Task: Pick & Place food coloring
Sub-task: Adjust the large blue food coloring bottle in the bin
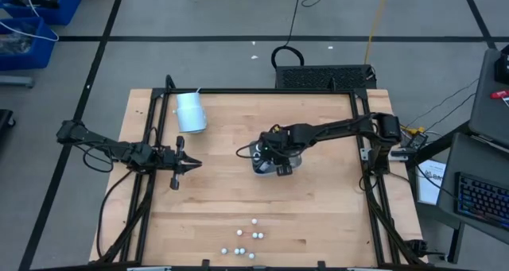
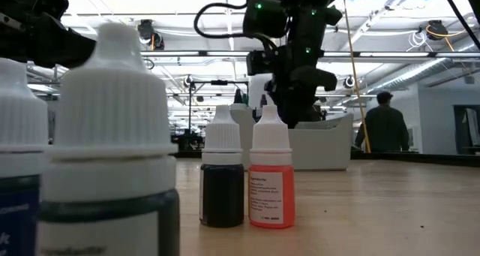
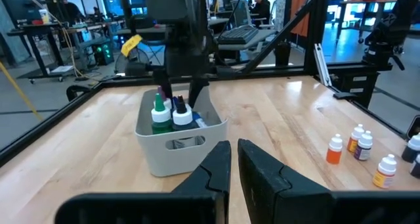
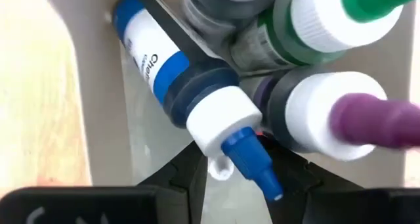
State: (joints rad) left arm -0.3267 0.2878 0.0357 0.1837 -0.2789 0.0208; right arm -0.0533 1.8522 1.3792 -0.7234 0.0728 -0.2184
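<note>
Inside a small pale-grey rectangular plastic bin (image 3: 172, 147) near the middle of the wooden table (image 1: 318, 207), a blue-labelled bottle with a white collar and a blue nozzle (image 4: 190, 99) lies on its side, leaning against upright bottles: one with a white collar and a purple nozzle (image 4: 341, 115), and one with a green nozzle (image 4: 328, 14). The right gripper (image 4: 239, 175) is down in the bin with its two dark fingers spread on either side of the blue nozzle, not clamped on it. In the left wrist view the right arm stands over the bin, with a green-tipped bottle (image 3: 159, 113) beside it. More small white-capped food coloring bottles (image 1: 245, 243) stand in a loose cluster near the table's front edge; in the low view a dark bottle (image 2: 223, 173) and an orange-red one (image 2: 271, 172) stand just beside each other. The left gripper (image 1: 189, 164) hovers toward the table's left edge with its fingers nearly together and holding nothing. A pale blue-white cylindrical cup (image 1: 191, 112) lies near the back left corner.
</note>
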